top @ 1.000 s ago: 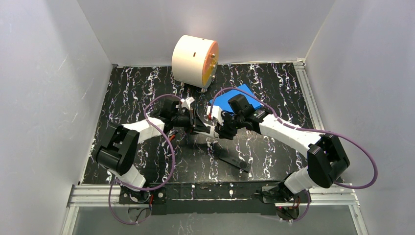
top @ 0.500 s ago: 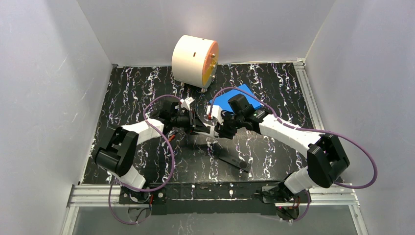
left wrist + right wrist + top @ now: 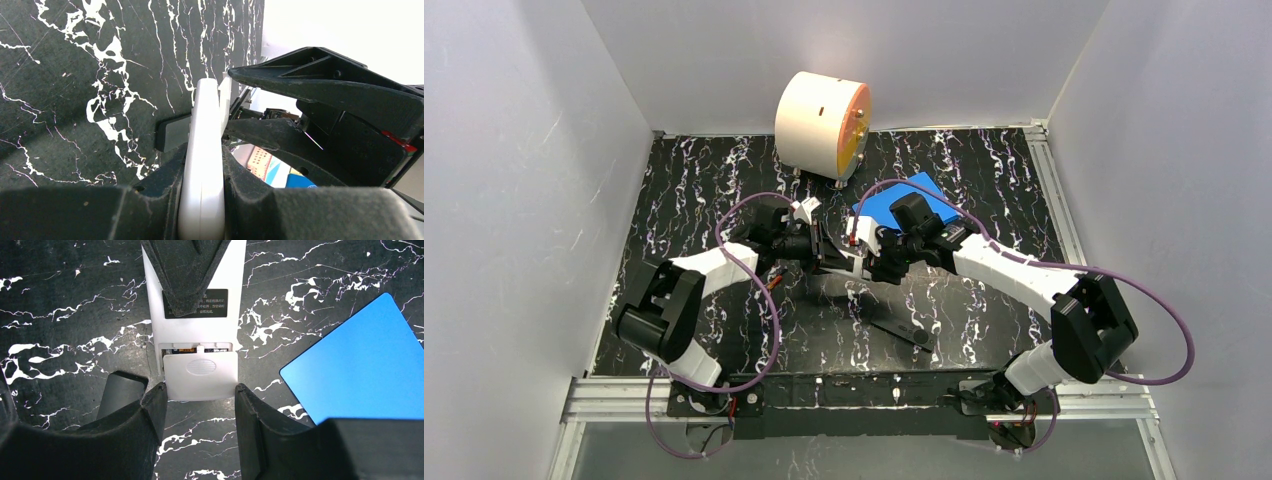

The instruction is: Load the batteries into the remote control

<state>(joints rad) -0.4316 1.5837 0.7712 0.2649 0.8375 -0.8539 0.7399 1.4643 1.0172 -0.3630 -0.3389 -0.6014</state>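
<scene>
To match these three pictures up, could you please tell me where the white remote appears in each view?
Top external: the white remote is at the centre, between the two wrists.
Left wrist: edge-on at bottom centre, clamped by the left gripper.
Right wrist: top centre, back facing the camera.
Shared landmark: the blue sheet, right of the remote in the right wrist view.

Marbled table [image 3: 684, 190] with blue sheet [image 3: 889, 200], cylinder [image 3: 819, 125]

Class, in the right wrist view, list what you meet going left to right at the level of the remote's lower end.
Black padded gripper finger → white plastic remote control → second black padded gripper finger → flat blue rectangular sheet.
</scene>
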